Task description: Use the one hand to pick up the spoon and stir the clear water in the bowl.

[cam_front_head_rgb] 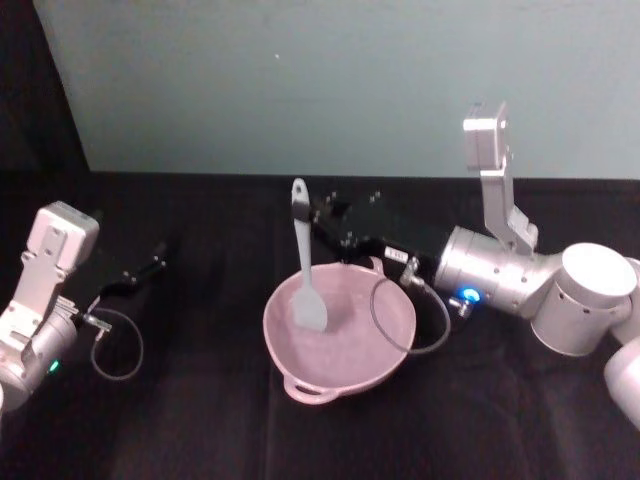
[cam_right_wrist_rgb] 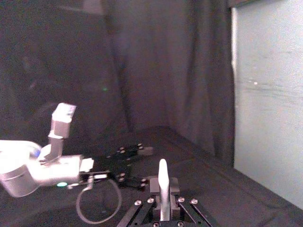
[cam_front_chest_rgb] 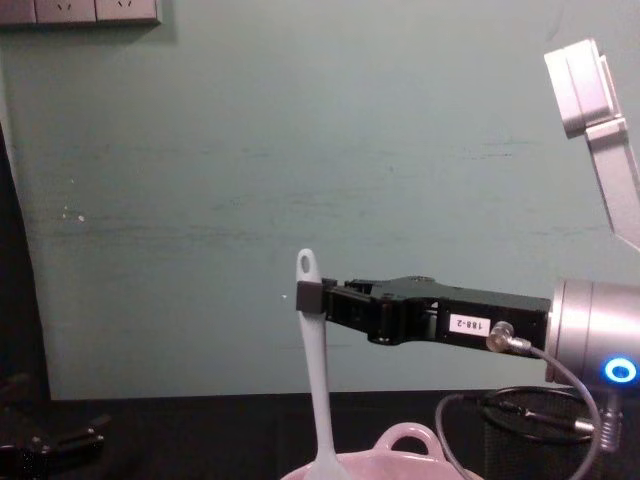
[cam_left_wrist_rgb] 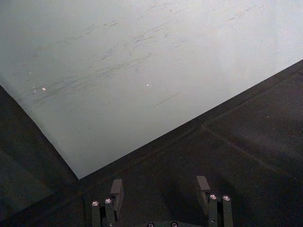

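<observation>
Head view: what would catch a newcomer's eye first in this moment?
The white spoon stands nearly upright at the middle of the table, its blade down inside the pale pink bowl. The right gripper reaches in from the right and is shut on the handle just below its oval hole. The left gripper rests open, far off on the table's left.
</observation>
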